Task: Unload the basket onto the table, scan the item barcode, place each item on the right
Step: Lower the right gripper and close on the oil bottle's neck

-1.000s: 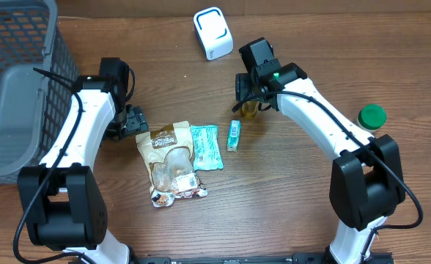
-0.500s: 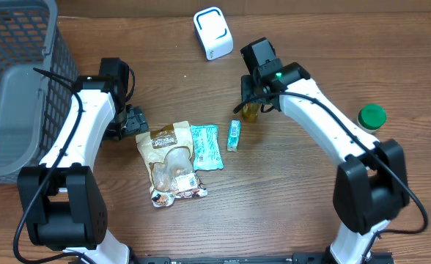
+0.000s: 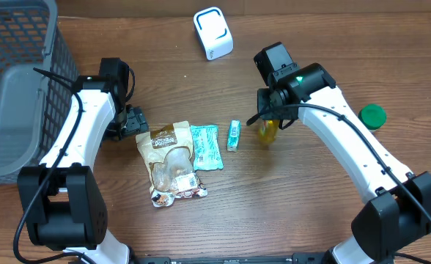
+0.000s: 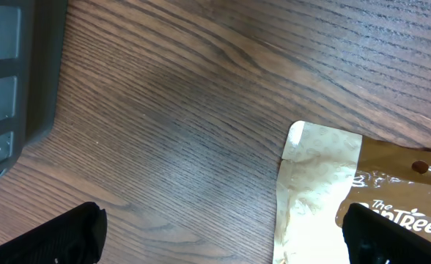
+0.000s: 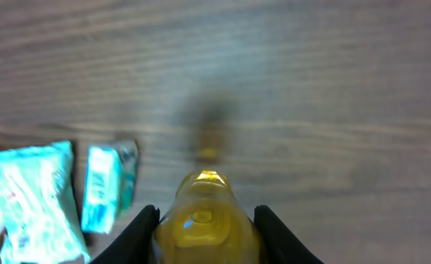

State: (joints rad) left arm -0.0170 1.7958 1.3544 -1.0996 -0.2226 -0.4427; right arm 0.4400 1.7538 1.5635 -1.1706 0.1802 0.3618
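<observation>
A small yellow bottle (image 3: pixel 267 132) (image 5: pixel 207 213) sits between the fingers of my right gripper (image 3: pixel 271 121) (image 5: pixel 207 224), which is shut on it and holds it off the table, right of the small teal box (image 3: pixel 233 135). The white scanner (image 3: pixel 212 33) stands at the back of the table, well away from the bottle. No barcode shows on the bottle. My left gripper (image 3: pixel 131 122) (image 4: pixel 223 238) stands wide open just above the wood, at the top left corner of a brown snack pouch (image 3: pixel 170 158) (image 4: pixel 325 191), with nothing between its fingers.
A flat teal packet (image 3: pixel 206 147) (image 5: pixel 25 194) lies between the pouch and the teal box (image 5: pixel 105 187). A green lid (image 3: pixel 372 115) is at the right. A grey mesh basket (image 3: pixel 17 73) fills the left back corner.
My right gripper has shut on the yellow bottle and carried it right and toward the front, away from the scanner. The left arm has not moved.
</observation>
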